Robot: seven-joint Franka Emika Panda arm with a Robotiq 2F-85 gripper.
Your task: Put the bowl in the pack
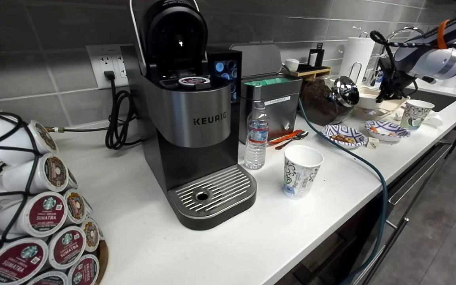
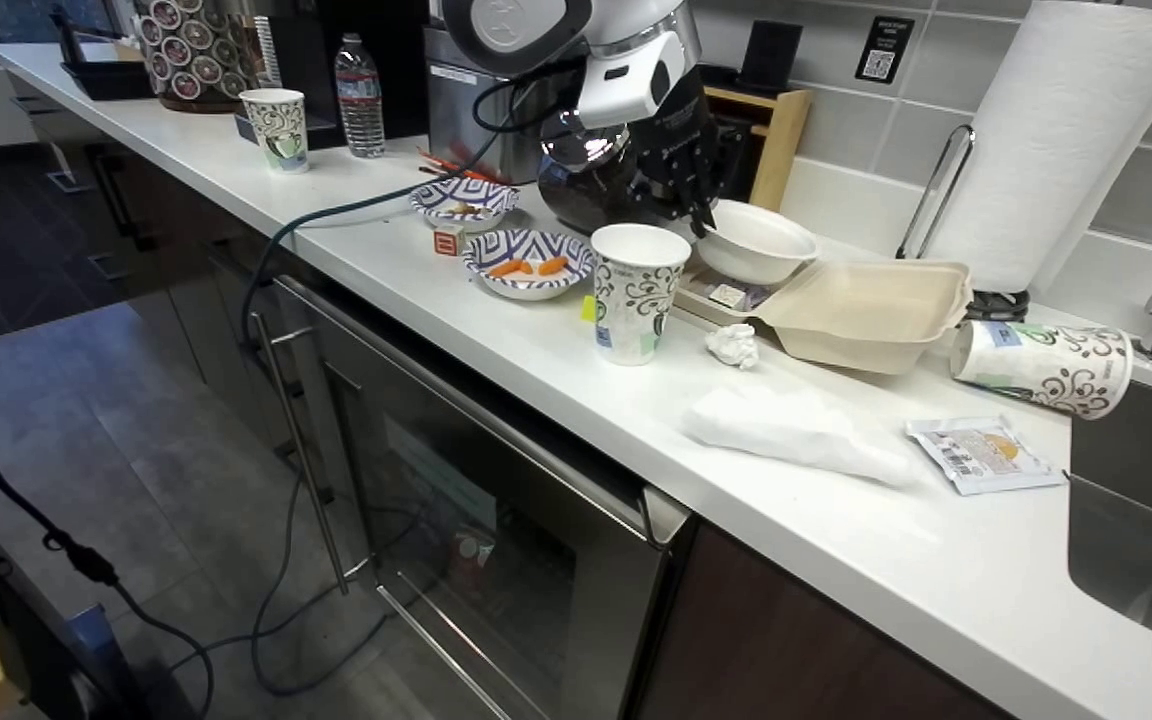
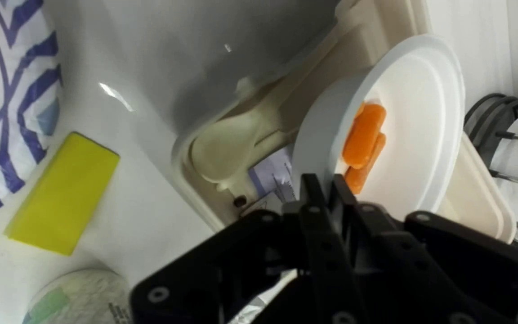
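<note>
The small white bowl (image 2: 756, 242) is held tilted by its rim and also shows in the wrist view (image 3: 416, 130), with orange carrot pieces inside. My gripper (image 3: 324, 182) is shut on the bowl's near wall; its fingers also show in an exterior view (image 2: 704, 218). The pack, a beige open clamshell box (image 2: 866, 310), lies below the bowl on the counter and also shows in the wrist view (image 3: 479, 189). A pale spoon (image 3: 223, 146) and a small purple-white packet (image 3: 274, 171) lie in its near part. The bowl hides part of the pack.
A patterned paper cup (image 2: 636, 295) stands close before the pack. Patterned paper bowls (image 2: 528, 265) and a dark round jar (image 1: 319, 99) stand beside it. Crumpled paper (image 2: 733, 345), a napkin (image 2: 796, 430) and a fallen cup (image 2: 1041, 365) lie nearby. A paper towel roll (image 2: 1066, 150) stands behind.
</note>
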